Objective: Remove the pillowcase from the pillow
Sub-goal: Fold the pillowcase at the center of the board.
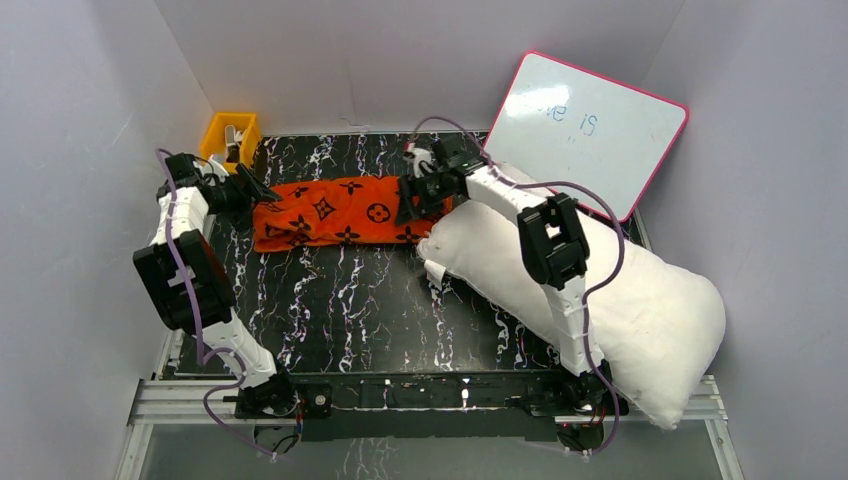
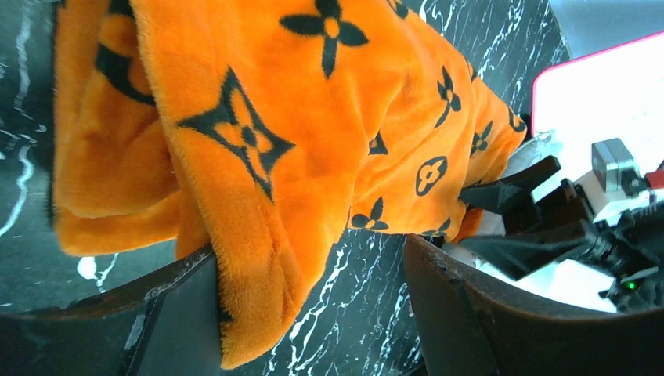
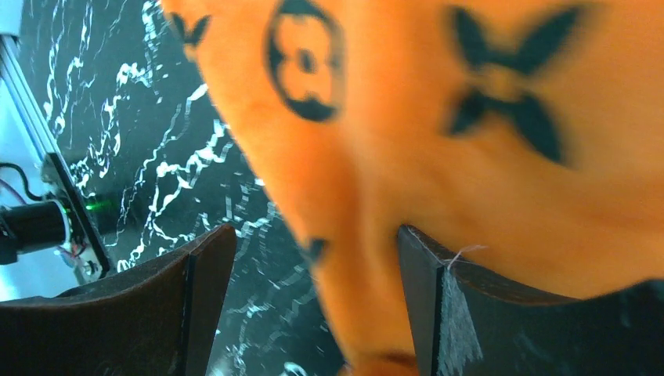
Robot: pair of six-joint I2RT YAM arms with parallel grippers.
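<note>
Top external view: my left gripper [image 1: 264,192] and right gripper [image 1: 412,204] stand open at the pillowcase [image 1: 340,212] ends, where fleece snagging a finger could drag it onto the pillow [image 1: 650,300].

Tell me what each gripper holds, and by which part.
Nothing is gripped. Both jaws stand open astride the pillowcase: left gripper at one end, right gripper at the other.

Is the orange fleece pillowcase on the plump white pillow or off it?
Off: the pillowcase lies on the black table, the white pillow bare beside it.
</note>
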